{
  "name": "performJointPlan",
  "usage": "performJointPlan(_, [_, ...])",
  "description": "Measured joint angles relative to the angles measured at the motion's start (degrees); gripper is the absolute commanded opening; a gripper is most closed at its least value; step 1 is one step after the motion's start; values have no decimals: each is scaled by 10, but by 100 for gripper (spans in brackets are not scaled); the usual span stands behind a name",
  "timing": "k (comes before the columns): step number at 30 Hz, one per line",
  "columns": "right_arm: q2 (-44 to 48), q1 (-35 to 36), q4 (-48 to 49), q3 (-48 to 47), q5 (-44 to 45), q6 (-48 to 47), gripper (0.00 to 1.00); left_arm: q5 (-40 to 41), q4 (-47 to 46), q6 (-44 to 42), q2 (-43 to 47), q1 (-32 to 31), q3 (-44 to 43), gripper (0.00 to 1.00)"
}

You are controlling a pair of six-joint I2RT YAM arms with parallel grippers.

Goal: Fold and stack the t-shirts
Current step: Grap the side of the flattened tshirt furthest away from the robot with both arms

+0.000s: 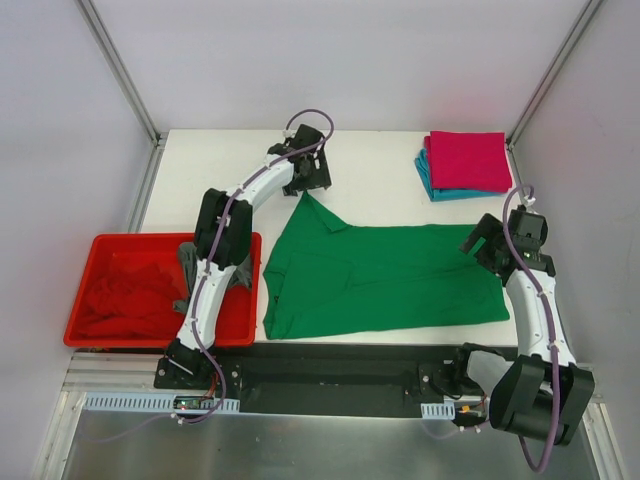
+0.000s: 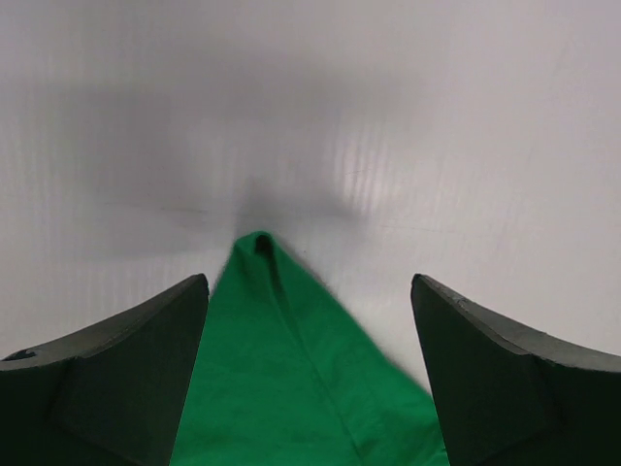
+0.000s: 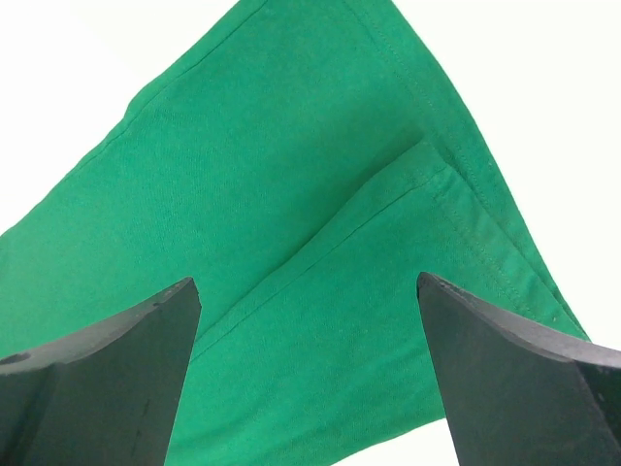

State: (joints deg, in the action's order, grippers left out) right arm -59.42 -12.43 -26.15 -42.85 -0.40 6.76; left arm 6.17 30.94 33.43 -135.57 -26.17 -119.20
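One green shirt lies spread mid-counter in top view. L hand is at its far tip, R hand at its right edge. Pink shirt sits on teal shirt, far right corner. Red tray at left holds red shirt; grey shirt lies inside, by its right rim.

L wrist: hand spread wide, green tip between fingers, ungripped.

R wrist: hand wide too, above green cloth.

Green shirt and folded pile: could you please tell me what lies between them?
Only bare table separates green shirt and pile, in the top view.
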Motion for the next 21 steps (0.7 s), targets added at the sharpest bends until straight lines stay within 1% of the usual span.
performJointPlan(3, [-2, -2, 0, 0, 7, 0, 96, 11, 19, 2, -7, 0, 1, 76])
performJointPlan(4, [-2, -3, 1, 0, 9, 0, 96, 15, 22, 2, -9, 0, 1, 72])
performJointPlan(8, [-4, -5, 2, 0, 13, 0, 96, 17, 25, 5, -19, 4, -6, 61])
performJointPlan(11, [-5, -6, 2, 0, 16, 0, 96, 19, 24, 8, -32, 4, -14, 49])
performJointPlan(12, [-6, -7, 2, 0, 18, 0, 96, 19, 24, 10, -36, 4, -14, 47])
performJointPlan(15, [-8, -9, 2, 0, 23, 0, 96, 26, 24, 19, -38, 4, -16, 25])
performJointPlan(17, [-13, -10, 3, 0, 28, 0, 96, 30, 24, 23, -40, 4, -17, 15])
performJointPlan(19, [-22, -10, 5, 0, 33, 0, 96, 31, 25, 26, -41, 4, -19, 0])
performJointPlan(21, [-40, -10, 9, 0, 36, 0, 96, 31, 27, 28, -43, 4, -25, 0])
